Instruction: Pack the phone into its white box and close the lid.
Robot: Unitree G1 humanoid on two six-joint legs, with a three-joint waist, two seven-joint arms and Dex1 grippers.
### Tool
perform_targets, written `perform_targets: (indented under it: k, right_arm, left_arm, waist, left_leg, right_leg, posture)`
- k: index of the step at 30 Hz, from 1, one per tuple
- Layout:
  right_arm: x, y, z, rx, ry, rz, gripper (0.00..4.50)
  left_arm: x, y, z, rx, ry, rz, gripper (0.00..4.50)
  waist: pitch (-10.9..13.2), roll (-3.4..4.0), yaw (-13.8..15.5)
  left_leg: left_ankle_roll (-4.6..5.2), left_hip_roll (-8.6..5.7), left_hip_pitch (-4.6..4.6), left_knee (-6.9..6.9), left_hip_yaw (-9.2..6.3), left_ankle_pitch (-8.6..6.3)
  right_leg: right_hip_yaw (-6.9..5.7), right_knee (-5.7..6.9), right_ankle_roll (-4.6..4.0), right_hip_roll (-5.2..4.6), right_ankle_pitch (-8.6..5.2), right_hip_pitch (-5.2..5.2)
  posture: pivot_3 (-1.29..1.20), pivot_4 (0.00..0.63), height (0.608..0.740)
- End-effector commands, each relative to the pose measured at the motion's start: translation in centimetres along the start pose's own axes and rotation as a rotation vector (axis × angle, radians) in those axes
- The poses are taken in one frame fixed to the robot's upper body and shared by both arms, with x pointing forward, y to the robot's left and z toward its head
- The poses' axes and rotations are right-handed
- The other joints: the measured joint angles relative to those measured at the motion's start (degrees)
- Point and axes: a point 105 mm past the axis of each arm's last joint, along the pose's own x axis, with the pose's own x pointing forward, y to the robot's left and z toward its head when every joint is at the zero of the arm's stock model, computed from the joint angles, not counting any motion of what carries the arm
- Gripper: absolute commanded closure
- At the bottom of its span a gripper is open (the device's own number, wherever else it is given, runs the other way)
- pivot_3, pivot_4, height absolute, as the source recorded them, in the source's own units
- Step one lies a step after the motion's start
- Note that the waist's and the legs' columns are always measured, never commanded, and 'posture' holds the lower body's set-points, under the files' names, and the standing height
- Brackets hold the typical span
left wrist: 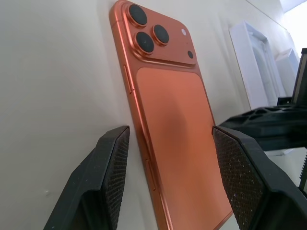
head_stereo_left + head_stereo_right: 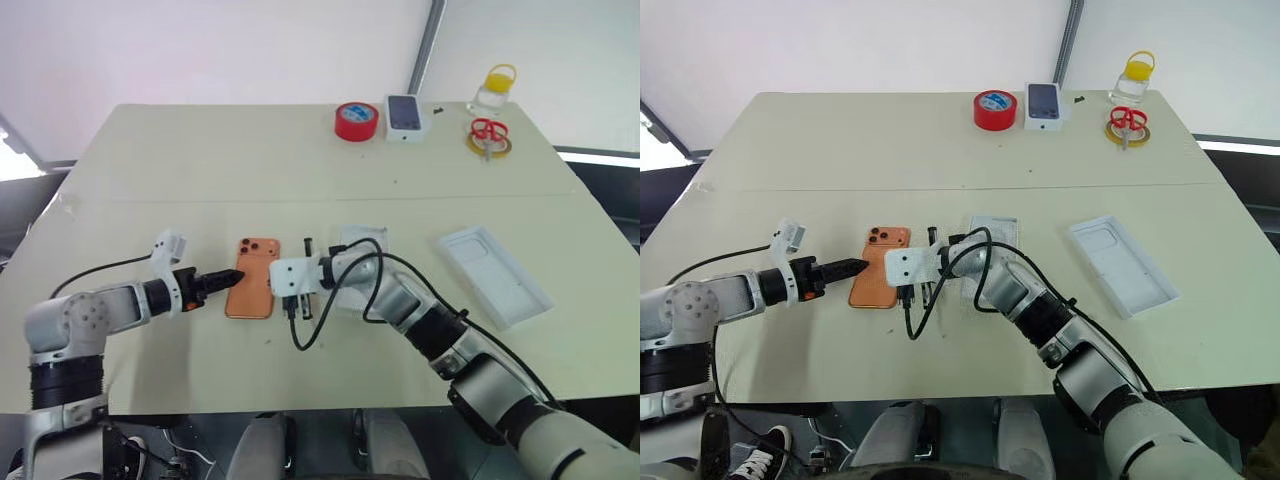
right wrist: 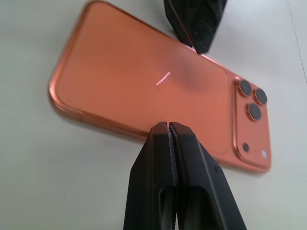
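The orange phone (image 2: 252, 279) lies back up on the table, lenses at its far end. My left gripper (image 2: 230, 276) reaches in from the left at the phone's left edge, open; in the left wrist view its two pads (image 1: 111, 167) stand apart with the phone (image 1: 177, 134) between and beyond them. My right gripper (image 3: 168, 125) is shut on nothing, its tip just off the phone's right long edge. The white box (image 2: 366, 238) sits behind my right arm, partly hidden. Further right the lid (image 2: 495, 275) lies inside up.
At the far edge stand a red tape roll (image 2: 356, 121), a small dark-topped white box (image 2: 407, 117), a yellow-lidded jar (image 2: 494, 90) and red scissors on a yellow ring (image 2: 488, 136). A black cable (image 2: 300, 335) loops under my right wrist.
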Motion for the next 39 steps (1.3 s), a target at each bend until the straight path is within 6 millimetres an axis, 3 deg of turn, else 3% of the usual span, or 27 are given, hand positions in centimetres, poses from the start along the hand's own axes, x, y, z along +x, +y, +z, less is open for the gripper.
perform_targets:
  k: [1, 9, 15, 19, 36, 39]
  right_arm:
    - [-1.1, -1.8, -0.8, -0.023, 0.047, -0.043, 4.43]
    - [-0.1, -0.6, -1.4, -0.041, 0.081, -0.021, 4.43]
    - [0.9, 0.3, 0.3, -0.049, 0.029, -0.006, 4.43]
    - [1.0, 0.3, 0.0, -0.045, 0.037, -0.012, 4.43]
    - [0.3, -0.1, -1.2, -0.056, 0.067, -0.036, 4.43]
    - [0.4, 0.0, -1.1, -0.055, 0.063, -0.035, 4.5]
  left_arm:
    - [1.1, 0.1, -2.0, -0.059, 0.08, -0.001, 1.61]
    - [2.3, -0.7, -3.0, -0.075, 0.109, -0.033, 1.61]
    - [3.3, -2.4, -3.8, -0.099, 0.135, -0.092, 1.61]
    - [3.8, -3.9, -2.9, -0.128, 0.117, -0.147, 1.61]
    - [2.0, -1.6, -1.9, -0.202, 0.06, -0.098, 1.61]
    - [1.9, -1.5, -1.9, -0.23, 0.049, -0.107, 2.46]
  waist:
    - [0.0, 0.0, 0.0]
    - [0.0, 0.03, 0.0]
    - [-0.1, 0.11, 0.0]
    - [-0.1, 0.13, -0.1]
    - [-0.1, 0.1, -0.7]
    - [-0.1, 0.09, -0.7]
  left_leg:
    - [0.0, -0.01, 0.0, 0.0, 0.0, 0.0]
    - [0.0, -0.02, 0.19, -0.05, 0.0, 0.0]
    - [0.01, -0.06, 0.45, -0.14, 0.01, -0.02]
    - [0.02, -0.06, 0.47, -0.16, 0.0, -0.03]
    - [-0.01, -0.04, 0.43, -0.27, 0.03, -0.02]
    - [-0.01, -0.03, 0.42, -0.29, 0.04, -0.02]
  right_leg:
    - [0.0, 0.0, 0.0, -0.01, 0.0, 0.0]
    - [0.0, -0.02, -0.18, -0.03, -0.11, 0.17]
    - [0.0, -0.02, -0.23, -0.08, -0.16, 0.41]
    - [-0.02, -0.02, -0.24, -0.09, -0.17, 0.44]
    - [0.0, -0.02, -0.25, -0.08, -0.2, 0.27]
    - [0.0, -0.02, -0.25, -0.08, -0.21, 0.23]
  posture:
    - [0.0, 0.15, 0.74]
    - [0.0, 0.15, 0.74]
    - [0.0, 0.15, 0.74]
    - [0.0, 0.15, 0.74]
    - [0.0, 0.15, 0.74]
    - [0.0, 0.15, 0.74]
